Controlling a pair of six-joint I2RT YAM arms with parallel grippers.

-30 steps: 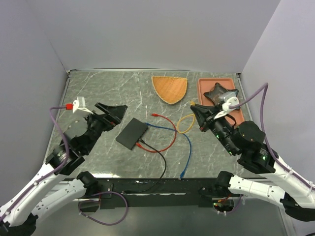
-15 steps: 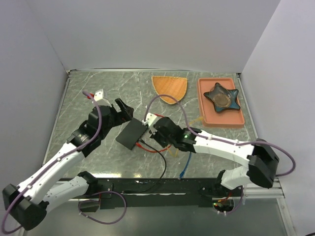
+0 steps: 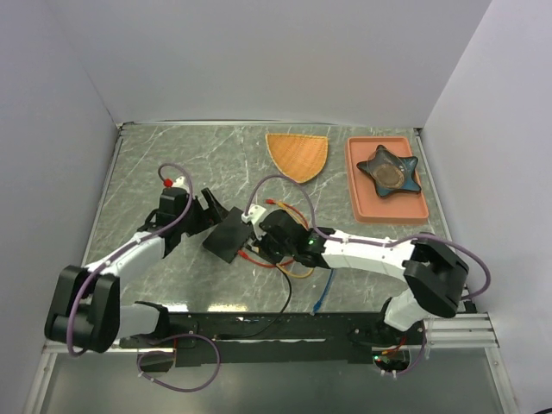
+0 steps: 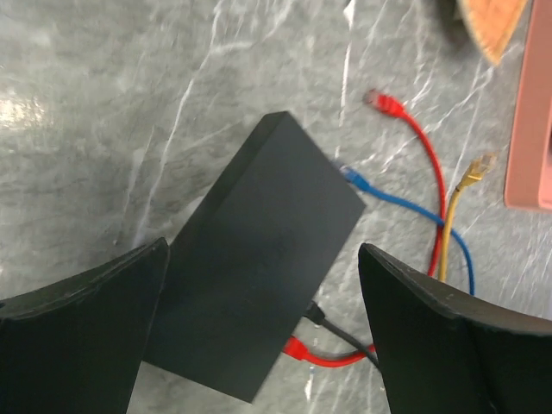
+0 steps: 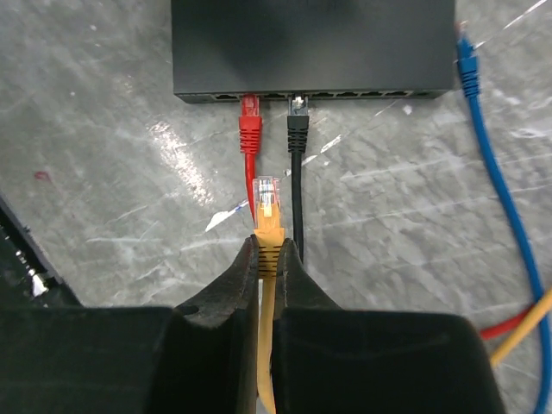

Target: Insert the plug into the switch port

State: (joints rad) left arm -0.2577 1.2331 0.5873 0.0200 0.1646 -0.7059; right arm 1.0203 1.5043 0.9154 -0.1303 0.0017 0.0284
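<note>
The flat black switch box (image 3: 231, 235) lies left of the table's middle. Its row of ports (image 5: 345, 93) faces my right gripper; a red plug (image 5: 249, 112) and a black plug (image 5: 297, 116) sit in two sockets. My right gripper (image 5: 269, 246) is shut on a yellow plug (image 5: 267, 200), which points at the port edge a short way off, between the red and black cables. In the top view the right gripper (image 3: 261, 244) is at the box's near right edge. My left gripper (image 4: 263, 252) is open and straddles the box (image 4: 259, 285) from the far left (image 3: 211, 207).
A blue cable (image 3: 330, 267) runs from the box's corner (image 5: 466, 52) toward the near edge. A loose red plug (image 4: 384, 102) and a second yellow plug (image 4: 479, 168) lie beyond the box. An orange wedge dish (image 3: 297, 155) and a salmon tray (image 3: 355, 207) holding a dark star dish (image 3: 388, 170) stand at the back.
My right arm swung left from beside the tray to the box's port edge, holding the yellow plug. My left gripper came down and in over the box's far left side.
</note>
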